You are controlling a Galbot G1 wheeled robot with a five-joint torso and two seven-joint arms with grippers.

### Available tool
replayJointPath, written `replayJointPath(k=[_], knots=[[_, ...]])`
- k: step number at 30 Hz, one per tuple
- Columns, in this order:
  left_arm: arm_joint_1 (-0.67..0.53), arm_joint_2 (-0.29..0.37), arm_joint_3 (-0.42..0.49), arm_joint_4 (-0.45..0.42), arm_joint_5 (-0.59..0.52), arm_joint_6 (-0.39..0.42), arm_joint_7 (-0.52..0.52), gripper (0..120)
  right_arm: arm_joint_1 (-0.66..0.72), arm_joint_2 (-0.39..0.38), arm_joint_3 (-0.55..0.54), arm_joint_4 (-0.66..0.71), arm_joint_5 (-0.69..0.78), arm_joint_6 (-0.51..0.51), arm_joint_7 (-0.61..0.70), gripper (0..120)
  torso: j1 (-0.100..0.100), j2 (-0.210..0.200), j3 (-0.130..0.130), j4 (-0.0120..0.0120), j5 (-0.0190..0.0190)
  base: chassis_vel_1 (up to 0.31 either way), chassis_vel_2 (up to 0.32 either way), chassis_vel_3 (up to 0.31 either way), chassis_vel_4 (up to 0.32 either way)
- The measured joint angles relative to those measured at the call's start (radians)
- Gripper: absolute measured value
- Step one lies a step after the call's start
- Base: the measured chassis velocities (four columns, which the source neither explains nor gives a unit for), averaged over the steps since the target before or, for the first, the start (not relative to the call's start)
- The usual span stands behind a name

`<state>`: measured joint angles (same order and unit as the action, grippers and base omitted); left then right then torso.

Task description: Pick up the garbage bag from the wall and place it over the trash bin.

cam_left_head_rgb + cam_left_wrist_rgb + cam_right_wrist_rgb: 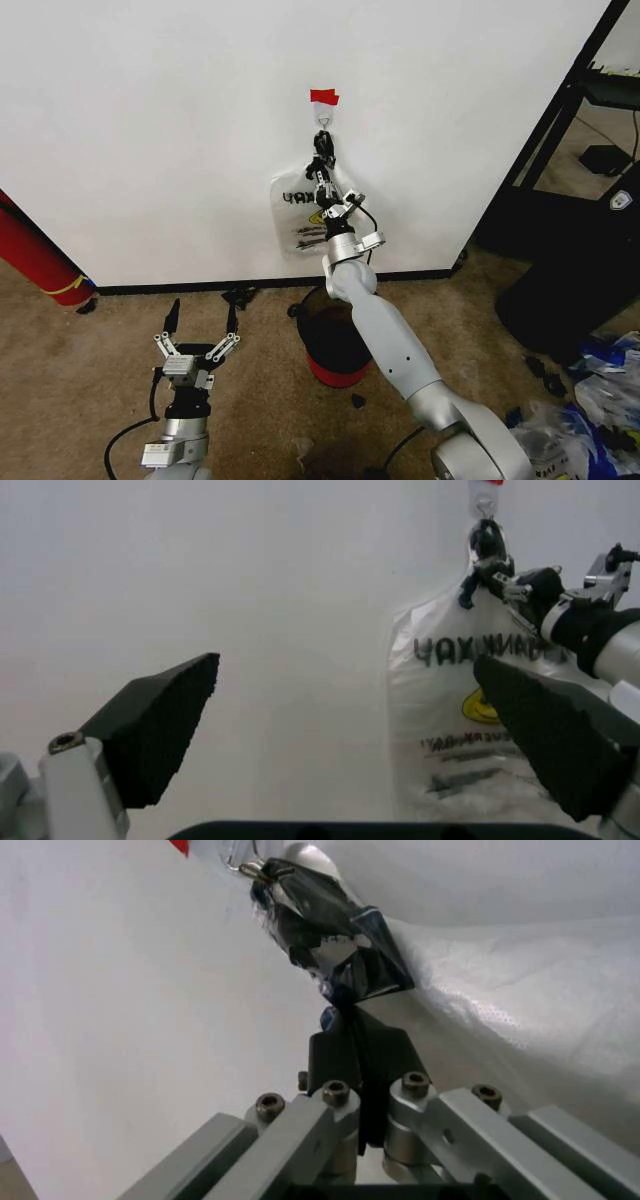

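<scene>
A large plain white wall (180, 130) with a black baseboard rises from a brown carpeted floor (90, 370). A small hook (324, 117) sits on the wall just under a strip of red tape (323, 96).

The garbage bag (298, 215) hangs flat against the wall from that hook. It is thin, see-through plastic with dark mirrored lettering and a yellow smiley face print. Its blue handle strips are bunched together into a dark twist just below the hook.

The right arm reaches up from the lower right toward the wall. The right gripper (322, 165) is at the top of the bag, just under the hook, with its fingers pressed together on the bunched handle strips, the bag's body hanging below and beside the wrist.

The trash bin (330, 340), small, round, black mesh with a red base, stands on the floor below the bag, partly behind the right arm.

The left gripper (200, 318) is held well above the carpet to the left of the bin, pointing at the wall, its fingers spread wide and holding nothing.
</scene>
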<state>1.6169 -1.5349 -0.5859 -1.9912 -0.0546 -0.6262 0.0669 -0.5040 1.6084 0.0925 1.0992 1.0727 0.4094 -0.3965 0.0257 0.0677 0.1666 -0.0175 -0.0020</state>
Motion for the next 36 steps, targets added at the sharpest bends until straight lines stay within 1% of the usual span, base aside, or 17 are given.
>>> replayJointPath(k=[4,9,11,16,18,25,26,30,36], knots=[[0.000,0.003,0.000,0.000,0.000,0.000,0.000,100,-0.019,-0.003,-0.008,0.024,-0.001,0.000,0.003,0,0.000,0.000,0.000,0.0001,0.0000,0.000,0.000,0.000,0.000],[-0.001,0.007,0.003,-0.001,0.000,0.000,0.000,100,-0.086,-0.036,-0.038,0.100,-0.019,0.000,0.010,0,0.000,0.000,0.000,0.0000,0.0000,0.000,0.000,0.000,0.000],[-0.001,0.007,0.004,-0.001,0.000,0.000,0.000,100,-0.092,-0.039,-0.039,0.106,-0.021,0.000,0.010,0,0.000,0.000,0.000,-0.0002,0.0001,0.000,0.000,0.000,0.000],[0.001,0.009,0.009,-0.006,0.000,0.000,0.000,100,-0.186,-0.077,-0.040,0.189,-0.039,0.002,0.011,0,0.000,0.000,0.000,0.0000,0.0002,0.000,0.000,0.000,0.000],[0.001,0.009,0.009,-0.007,0.000,0.000,0.000,100,-0.199,-0.082,-0.038,0.200,-0.041,0.003,0.011,0,0.000,0.000,0.000,0.0000,0.0002,0.000,0.000,0.000,0.000],[0.009,0.009,0.010,-0.026,0.001,0.001,0.001,100,-0.393,-0.136,-0.022,0.300,-0.073,0.010,-0.013,0,0.000,0.000,0.000,0.0000,0.0003,0.000,0.000,0.000,0.000],[0.009,0.009,0.010,-0.026,0.001,0.001,0.001,100,-0.393,-0.136,-0.022,0.300,-0.073,0.010,-0.013,0,0.000,0.000,0.000,0.0000,0.0003,0.000,0.000,0.000,0.000],[0.016,0.004,0.012,-0.037,0.003,0.000,0.002,100,-0.499,-0.173,0.000,0.357,-0.085,0.012,-0.068,0,0.000,0.000,0.000,0.0001,0.0002,0.000,0.000,0.000,0.000],[0.022,0.001,0.013,-0.051,0.006,-0.002,0.004,100,-0.596,-0.214,0.035,0.422,-0.094,0.019,-0.117,0,0.000,0.000,0.000,0.0001,0.0001,0.000,0.000,0.000,0.000]])
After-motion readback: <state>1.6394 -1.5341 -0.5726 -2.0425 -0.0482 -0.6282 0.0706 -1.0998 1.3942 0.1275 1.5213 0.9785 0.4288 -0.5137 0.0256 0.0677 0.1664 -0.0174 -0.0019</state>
